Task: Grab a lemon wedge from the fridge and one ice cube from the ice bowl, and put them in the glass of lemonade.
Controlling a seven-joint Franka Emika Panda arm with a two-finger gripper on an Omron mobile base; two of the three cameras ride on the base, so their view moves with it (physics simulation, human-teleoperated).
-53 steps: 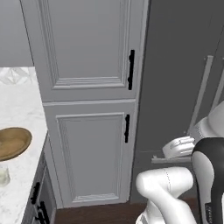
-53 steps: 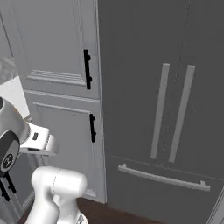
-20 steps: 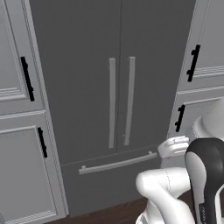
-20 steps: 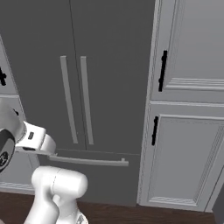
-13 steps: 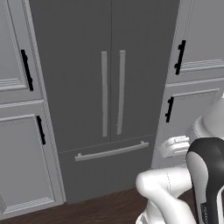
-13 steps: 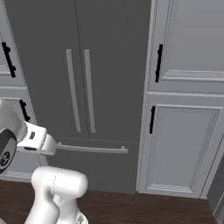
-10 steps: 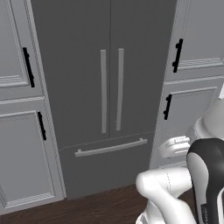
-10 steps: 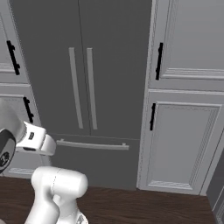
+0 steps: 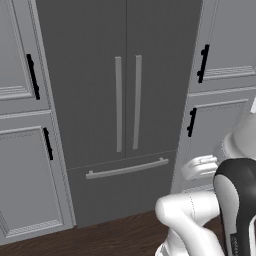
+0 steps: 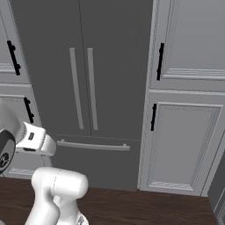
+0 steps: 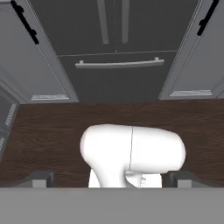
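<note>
Nearest the camera in the hand view, the gripper (image 11: pixel 112 178) points down at the floor (image 11: pixel 43 131), its 2 dark fingertips (image 11: pixel 39 178) spread wide at the lower corners with nothing between them. The floor is dark brown wood and runs up to the foot of the units.

Beyond the floor stands the fridge (image 9: pixel 120 100), dark grey and shut. Its 2 upper doors meet at a vertical seam, and 2 long grey bar handles (image 9: pixel 128 102) hang upright side by side, one on each side of that seam. Below the doors lies the drawer (image 9: pixel 120 187), closed, with 1 long horizontal bar handle (image 9: pixel 126 168) near its top edge. In the right base view the fridge (image 10: pixel 83 79) fills the left and centre, its drawer handle (image 10: pixel 93 145) just right of the arm's white hand.

Lighter grey panelled cabinets flank the fridge on both sides, touching it. The left cabinets (image 9: pixel 20 150) show 2 doors, one above the other, each with a short black handle (image 9: pixel 32 76) near the fridge edge. The right cabinets (image 10: pixel 184 132) likewise show 2 stacked doors with black handles (image 10: pixel 160 60) on the edge next to the fridge. All cabinet doors are closed
</note>
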